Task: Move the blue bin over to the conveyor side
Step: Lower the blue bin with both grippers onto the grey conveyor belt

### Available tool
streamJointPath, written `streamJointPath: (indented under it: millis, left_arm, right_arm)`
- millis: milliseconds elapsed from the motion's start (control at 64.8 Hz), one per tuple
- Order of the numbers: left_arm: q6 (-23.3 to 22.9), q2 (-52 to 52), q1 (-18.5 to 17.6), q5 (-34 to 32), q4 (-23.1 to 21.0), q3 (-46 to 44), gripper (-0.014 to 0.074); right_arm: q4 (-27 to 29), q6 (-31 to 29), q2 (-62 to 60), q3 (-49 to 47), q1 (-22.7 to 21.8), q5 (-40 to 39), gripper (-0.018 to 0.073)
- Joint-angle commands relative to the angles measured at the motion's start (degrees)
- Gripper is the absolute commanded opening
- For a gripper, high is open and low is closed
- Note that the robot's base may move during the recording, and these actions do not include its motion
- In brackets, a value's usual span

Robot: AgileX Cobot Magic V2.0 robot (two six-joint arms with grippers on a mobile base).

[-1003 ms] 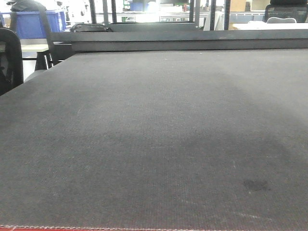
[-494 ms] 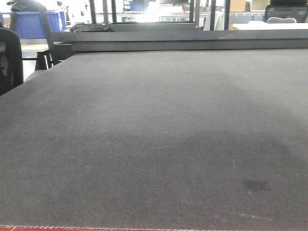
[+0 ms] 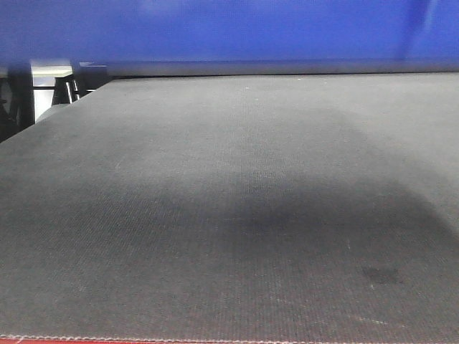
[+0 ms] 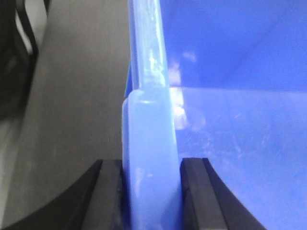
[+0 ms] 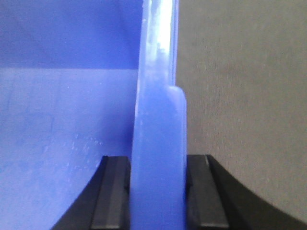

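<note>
The blue bin (image 3: 229, 32) fills the top of the front view, held above the dark grey conveyor (image 3: 229, 215), whose thin red edge shows at the bottom. My left gripper (image 4: 151, 191) is shut on the bin's left rim (image 4: 146, 120), one black finger (image 4: 108, 191) outside, the other inside. My right gripper (image 5: 158, 191) is shut on the bin's right rim (image 5: 160, 120) in the same way. The bin's inside (image 4: 240, 120) is bare blue plastic. The belt lies beneath on both sides (image 5: 240, 96).
At the far left of the front view a dark chair (image 3: 14, 100) and a pale table edge (image 3: 50, 72) show beyond the belt's corner. A dark object (image 4: 19, 48) stands left of the belt in the left wrist view.
The blue bin has come into the front view from above and now covers the background that showed earlier. The belt has not changed.
</note>
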Motion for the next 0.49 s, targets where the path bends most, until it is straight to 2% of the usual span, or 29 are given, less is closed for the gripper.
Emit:
streamJointPath:
  millis: [0, 231, 478]
  left_arm:
    - [0.49, 0.08, -0.06, -6.83, 0.68, 1.86, -0.0027]
    - [0.49, 1.19, -0.06, -14.82, 0.68, 11.33, -0.0027]
    - [0.49, 1.19, -0.06, -21.66, 0.11, 19.59, -0.0027]
  right_arm:
    - [-3.26, -0.85, -0.89, 2.57, -0.34, -6.00, -0.0087]
    - [-3.15, -0.63, -0.89, 14.38, -0.34, -16.24, -0.0087]
    - [-3.06, 1.00, -0.89, 21.43, -0.34, -20.43, -0.0087]
